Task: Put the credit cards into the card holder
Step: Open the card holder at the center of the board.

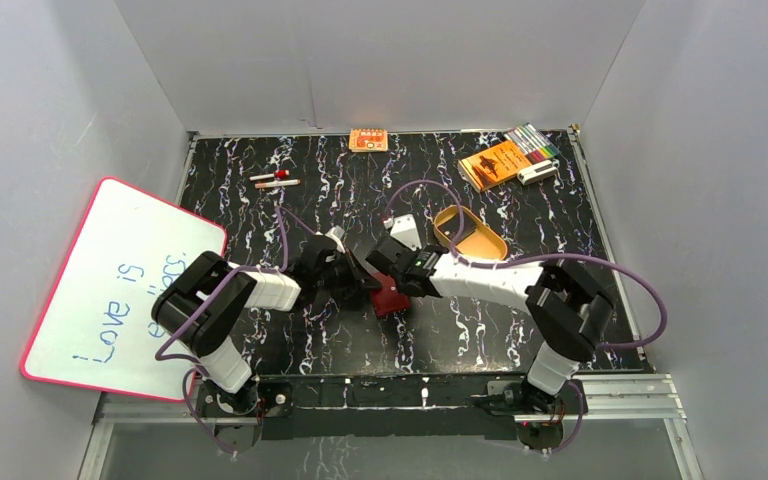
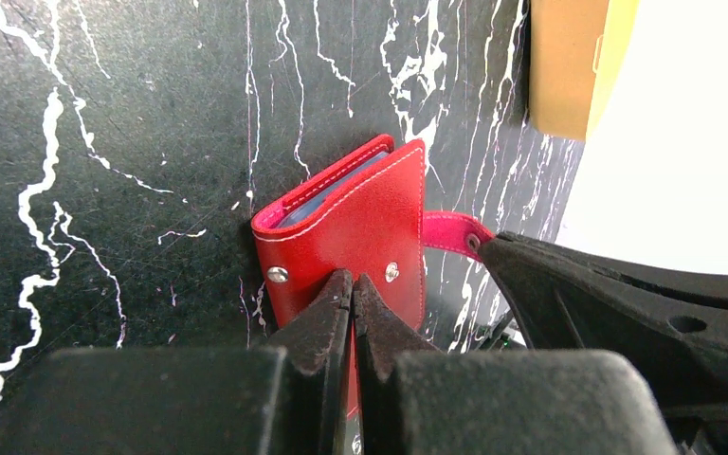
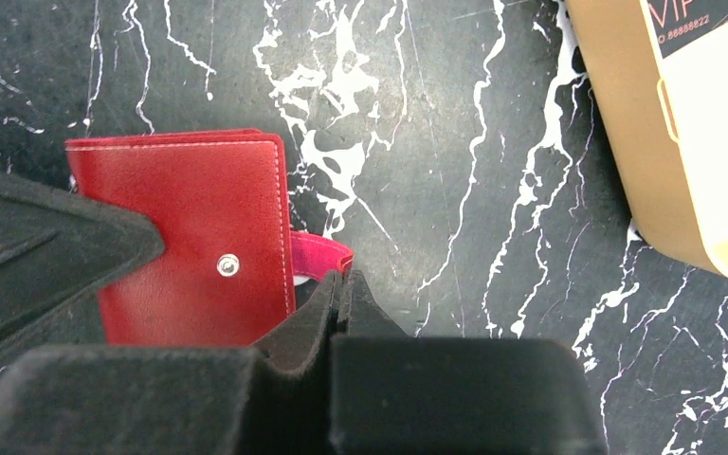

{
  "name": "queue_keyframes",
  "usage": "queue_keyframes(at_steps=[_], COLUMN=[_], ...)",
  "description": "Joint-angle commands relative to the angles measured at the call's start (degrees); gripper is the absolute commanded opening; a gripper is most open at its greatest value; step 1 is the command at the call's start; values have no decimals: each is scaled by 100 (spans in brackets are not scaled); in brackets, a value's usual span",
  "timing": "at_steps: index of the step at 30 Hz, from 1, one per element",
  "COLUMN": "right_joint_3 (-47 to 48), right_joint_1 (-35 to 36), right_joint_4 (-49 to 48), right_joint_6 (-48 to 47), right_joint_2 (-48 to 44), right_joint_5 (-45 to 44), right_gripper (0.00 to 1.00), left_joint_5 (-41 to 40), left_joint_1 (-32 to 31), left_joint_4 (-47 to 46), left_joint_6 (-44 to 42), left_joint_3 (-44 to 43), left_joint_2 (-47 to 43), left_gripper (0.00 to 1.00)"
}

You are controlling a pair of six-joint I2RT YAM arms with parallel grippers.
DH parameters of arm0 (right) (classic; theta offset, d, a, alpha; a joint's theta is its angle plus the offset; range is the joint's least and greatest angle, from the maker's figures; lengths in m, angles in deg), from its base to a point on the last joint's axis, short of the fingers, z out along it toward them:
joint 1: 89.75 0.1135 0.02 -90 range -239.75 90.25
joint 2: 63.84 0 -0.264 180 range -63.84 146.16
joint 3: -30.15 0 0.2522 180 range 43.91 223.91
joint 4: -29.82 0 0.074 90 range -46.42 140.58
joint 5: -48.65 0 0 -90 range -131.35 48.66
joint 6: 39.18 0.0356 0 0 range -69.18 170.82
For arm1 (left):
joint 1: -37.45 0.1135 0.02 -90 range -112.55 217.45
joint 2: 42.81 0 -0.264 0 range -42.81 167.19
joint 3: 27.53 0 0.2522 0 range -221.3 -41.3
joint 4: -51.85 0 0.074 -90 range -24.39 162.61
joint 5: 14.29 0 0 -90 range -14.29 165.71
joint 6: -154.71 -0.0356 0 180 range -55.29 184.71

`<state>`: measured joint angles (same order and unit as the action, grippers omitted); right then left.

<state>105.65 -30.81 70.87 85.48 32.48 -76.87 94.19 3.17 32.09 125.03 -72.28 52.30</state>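
Note:
The card holder (image 1: 390, 297) is a small dark red wallet lying on the black marbled table between both arms. In the left wrist view the card holder (image 2: 351, 223) is slightly ajar, showing pale sleeves, and my left gripper (image 2: 353, 284) is shut on its near cover. In the right wrist view my right gripper (image 3: 341, 282) is shut, its tips at the card holder's (image 3: 190, 209) pink snap tab (image 3: 318, 253). One dark credit card (image 3: 697, 17) with pale lettering lies in the tan tray (image 3: 626, 142).
The tan oval tray (image 1: 453, 222) sits just right of the grippers. At the back are a small orange box (image 1: 368, 140), an orange booklet (image 1: 493, 163) and markers (image 1: 532, 140). Two pens (image 1: 275, 181) lie back left. A whiteboard (image 1: 110, 290) leans at the left.

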Motion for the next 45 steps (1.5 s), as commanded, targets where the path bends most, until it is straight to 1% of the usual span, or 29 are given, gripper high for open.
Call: queue_keyframes(at_steps=[1, 2, 3, 6, 7, 10, 16, 19, 20, 24, 29, 34, 42, 45], right_joint_3=[-242, -328, -408, -501, -492, -469, -598, -793, -863, -994, -1121, -1309, -1404, -1434], right_joint_1=[-45, -73, -95, -141, -144, -146, -146, -141, -139, -136, -141, -137, -139, -137], right_joint_4=[-113, -217, -307, -428, -434, -534, -957, -1379, -1511, -1787, -2025, -2434, -2496, -2484], right_joint_6=[224, 232, 234, 227, 220, 138, -87, -74, -73, 12, 120, 222, 244, 227], right_joint_2=[-597, -736, -870, -1201, -1283, -1494, -1670, -1826, -1886, -2022, -2165, -2303, -2309, -2331], right_joint_5=[259, 377, 468, 638, 666, 858, 1436, 1773, 1868, 2061, 2261, 2501, 2505, 2477], right_gripper=[0, 0, 0, 0, 0, 0, 0, 0, 0, 0, 0, 0, 0, 0], left_joint_5=[-105, -80, -60, 2, 9, -34, -529, -881, -988, -1124, -727, -460, -491, -528], left_joint_1=[27, 27, 27, 27, 27, 27, 26, 18, 16, 5, 1, -27, -182, -206], left_joint_4=[650, 648, 659, 743, 804, 1077, 1879, 2418, 2562, 2894, 2876, 2579, 2480, 2457], left_joint_6=[-257, -257, -245, -261, -278, -347, -533, -616, -644, -678, -650, -630, -845, -951], left_joint_3=[-12, -13, -20, -90, -118, -183, -74, -9, 7, 69, 206, 304, 92, 54], left_joint_2=[-99, -164, -244, -497, -643, -1036, -2063, -2615, -2798, -3252, -3316, -3201, -2710, -2516], left_gripper=[0, 0, 4, 23, 31, 47, 67, 79, 81, 82, 82, 81, 78, 74])
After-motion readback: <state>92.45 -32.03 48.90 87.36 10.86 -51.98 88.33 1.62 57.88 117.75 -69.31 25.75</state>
